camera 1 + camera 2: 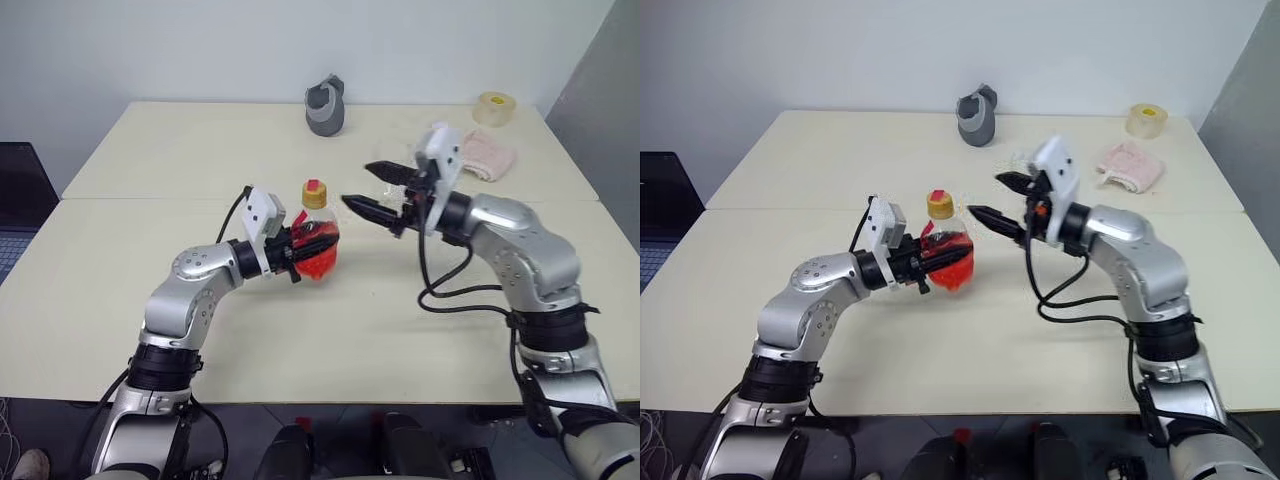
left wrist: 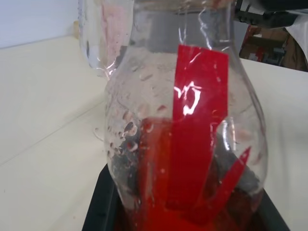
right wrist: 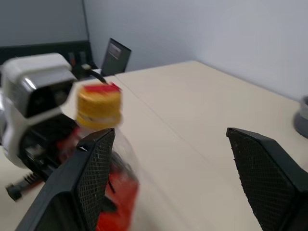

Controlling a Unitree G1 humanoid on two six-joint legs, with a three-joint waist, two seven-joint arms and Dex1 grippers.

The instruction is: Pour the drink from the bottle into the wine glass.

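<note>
In the head views, one bottle (image 1: 316, 236) is seen held upright above the middle of the worktop (image 1: 330, 330), well in from every edge, and the left gripper (image 1: 305, 248) is clamped on its bulbous lower body, where the drink (image 1: 318, 262) is gathered as a bright red pool. The bottle's yellow-and-red cap (image 1: 314, 192) is still seated on the neck. The right gripper (image 1: 372, 191) is held level just beside the cap, its two black fingers spread wide apart, with nothing between them and nothing touched. One wine glass (image 1: 1022, 166) is faintly made out behind the right gripper, toward the far edge, its clear bowl largely masked by the arm. One grey cup-like object (image 1: 326, 106) is set near the far edge at its middle, one roll of tape (image 1: 495, 108) near the far right corner, and one pink cloth (image 1: 484, 156) just in front of that roll. In the left wrist view, the bottle is seen pressed close, with one red label strip down its clear wall and the red liquid at its base; a clear glass wall is glimpsed behind its shoulder. In the right wrist view, the two ribbed fingers (image 3: 262, 175) are shown well apart, the capped bottle lying beside one of them, whether touched cannot be told, with the left gripper's white housing beyond.
</note>
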